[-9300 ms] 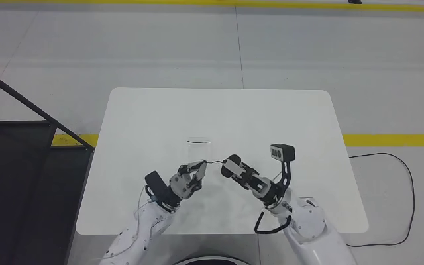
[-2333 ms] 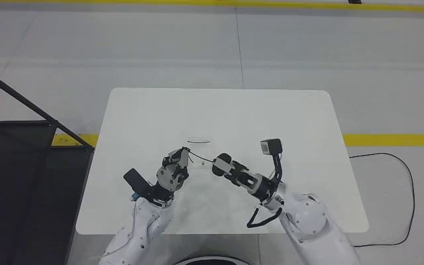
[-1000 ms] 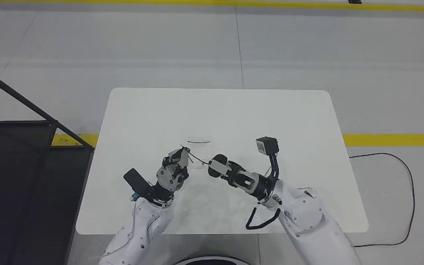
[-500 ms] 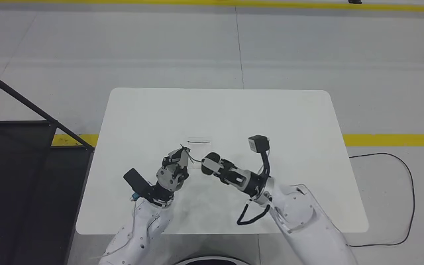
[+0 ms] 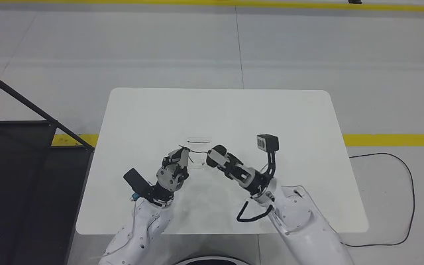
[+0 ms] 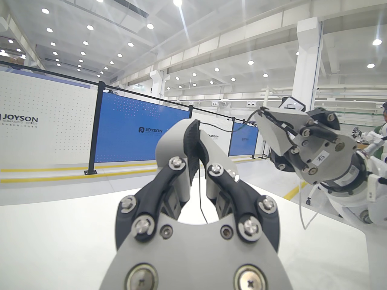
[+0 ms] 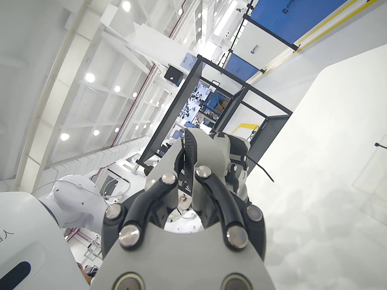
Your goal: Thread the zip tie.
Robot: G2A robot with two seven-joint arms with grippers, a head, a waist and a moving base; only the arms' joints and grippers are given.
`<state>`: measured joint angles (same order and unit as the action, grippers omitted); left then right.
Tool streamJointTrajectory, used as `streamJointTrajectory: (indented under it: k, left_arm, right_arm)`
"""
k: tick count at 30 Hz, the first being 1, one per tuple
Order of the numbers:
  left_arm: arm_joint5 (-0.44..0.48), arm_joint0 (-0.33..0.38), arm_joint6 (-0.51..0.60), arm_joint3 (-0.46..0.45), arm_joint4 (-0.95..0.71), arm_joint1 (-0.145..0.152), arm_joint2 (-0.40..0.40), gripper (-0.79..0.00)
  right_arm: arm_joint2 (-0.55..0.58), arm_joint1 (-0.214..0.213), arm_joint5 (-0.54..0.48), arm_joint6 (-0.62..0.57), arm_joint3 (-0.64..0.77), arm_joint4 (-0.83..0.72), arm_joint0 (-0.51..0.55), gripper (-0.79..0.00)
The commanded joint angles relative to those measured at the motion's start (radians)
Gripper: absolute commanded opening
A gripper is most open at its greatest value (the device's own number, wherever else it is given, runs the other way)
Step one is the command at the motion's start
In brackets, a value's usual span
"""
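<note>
While both end effectors are held close together above the near middle of the white surface [image 5: 285, 119], the zip tie [image 6: 200, 188] is kept in the air between them. The left end effector [image 5: 179, 158] is clenched on the strap, whose loose tail is seen hanging down between its fingers. The right end effector [image 5: 211, 159], at 3 o'clock of it in the top view, is pinched shut on the strap's other end, as far as can be judged. The stretch between the two tips is bowed into a shallow arc. No closed loop can be made out, so the threading is judged not yet done. Which end carries the head cannot be told.

For the step to be done well, the tip is best kept short beyond the pads so that it is not deflected. It should be lined up square with the head's slot and fed in slowly while the head is held steady by the other arm. A slip is to be expected if either grip is relaxed early. A second black tie [image 5: 199, 140] is seen lying across a clear container at 12 o'clock of the pair, apart from them.
</note>
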<state>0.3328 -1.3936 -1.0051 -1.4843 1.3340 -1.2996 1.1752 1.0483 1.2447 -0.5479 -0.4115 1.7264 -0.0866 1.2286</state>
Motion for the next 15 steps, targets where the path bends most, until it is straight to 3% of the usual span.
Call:
streamJointTrajectory:
  k: [1, 15]
  left_arm:
    - [0.0, 0.0, 0.0, 0.0, 0.0, 0.0, 0.0, -0.785]
    - [0.0, 0.0, 0.0, 0.0, 0.0, 0.0, 0.0, -0.785]
  right_arm:
    - [-0.005, 0.003, -0.007, 0.025, -0.002, 0.013, 0.002, -0.785]
    - [-0.048, 0.025, 0.072, 0.073, -0.026, 0.048, -0.048, -0.785]
